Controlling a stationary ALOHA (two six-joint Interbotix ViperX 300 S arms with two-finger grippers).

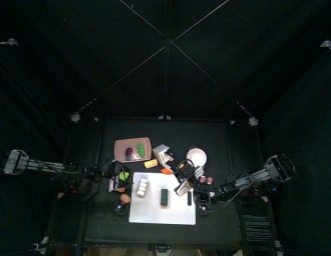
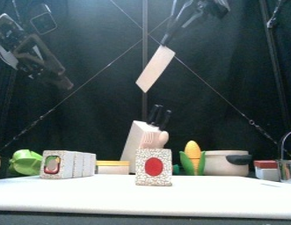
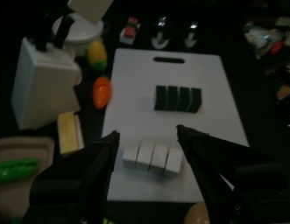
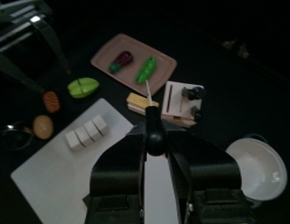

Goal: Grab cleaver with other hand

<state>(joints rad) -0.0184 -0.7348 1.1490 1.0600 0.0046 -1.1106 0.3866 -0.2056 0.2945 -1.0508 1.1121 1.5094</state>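
Note:
The cleaver hangs high over the table with its pale blade tilted downward. My right gripper is shut on its handle. The right wrist view shows the cleaver edge-on as a thin line between the jaws of the right gripper. My left gripper is open and holds nothing. It hovers beside the white cutting board, pointing toward a row of white slices. From above, the left gripper sits left of the board and the right gripper at its right edge.
A white knife block stands behind a row of dark green slices with a red circle on its end. These slices also lie on the board. Around it are a corn cob, a pot, a green pepper and a tray.

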